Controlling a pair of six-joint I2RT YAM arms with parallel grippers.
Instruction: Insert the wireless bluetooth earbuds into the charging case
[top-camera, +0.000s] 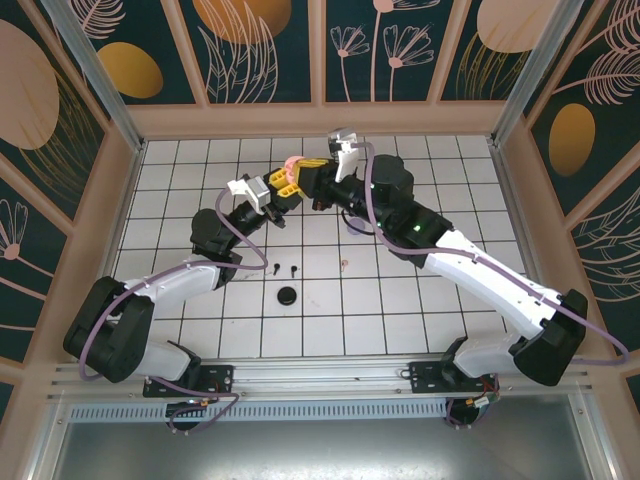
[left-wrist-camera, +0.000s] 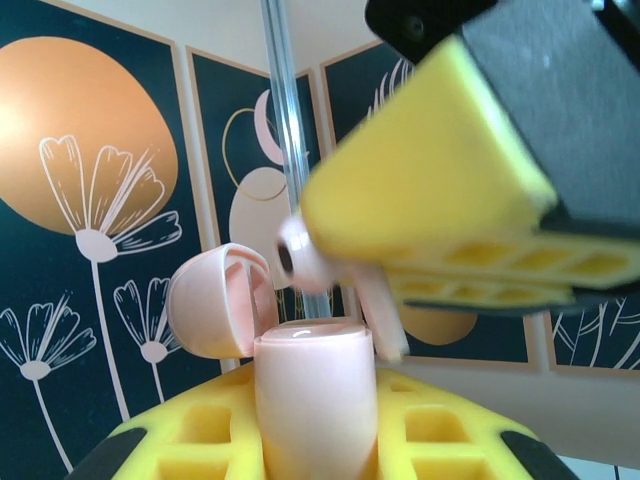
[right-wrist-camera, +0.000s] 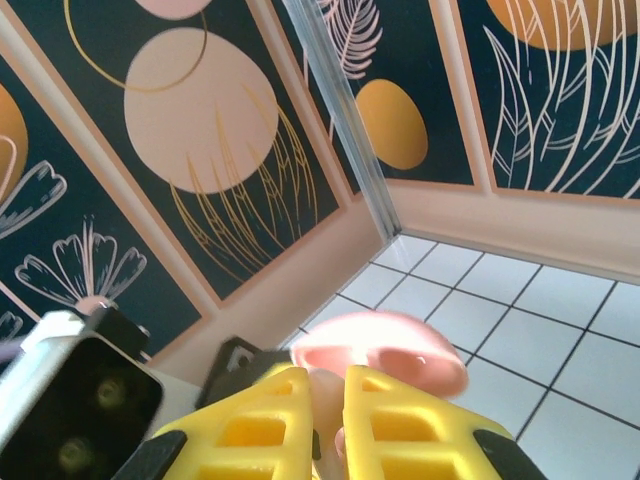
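My left gripper (left-wrist-camera: 316, 390) is shut on a pink charging case (left-wrist-camera: 315, 420), held upright above the table with its lid (left-wrist-camera: 212, 300) swung open to the left. Just above the case mouth hangs a pink earbud (left-wrist-camera: 300, 258), stem slanting down, with my right gripper (right-wrist-camera: 328, 405) shut on it. From above, the two grippers meet at the back centre: left gripper (top-camera: 280, 188), right gripper (top-camera: 305, 180), case (top-camera: 291, 165). Two black earbuds (top-camera: 275, 268) (top-camera: 293, 268) and another pink earbud (top-camera: 345, 264) lie on the white tiles.
A black round disc (top-camera: 287, 295) lies on the tiles in front of the black earbuds. Patterned walls and a metal post (left-wrist-camera: 285, 130) close in the back and sides.
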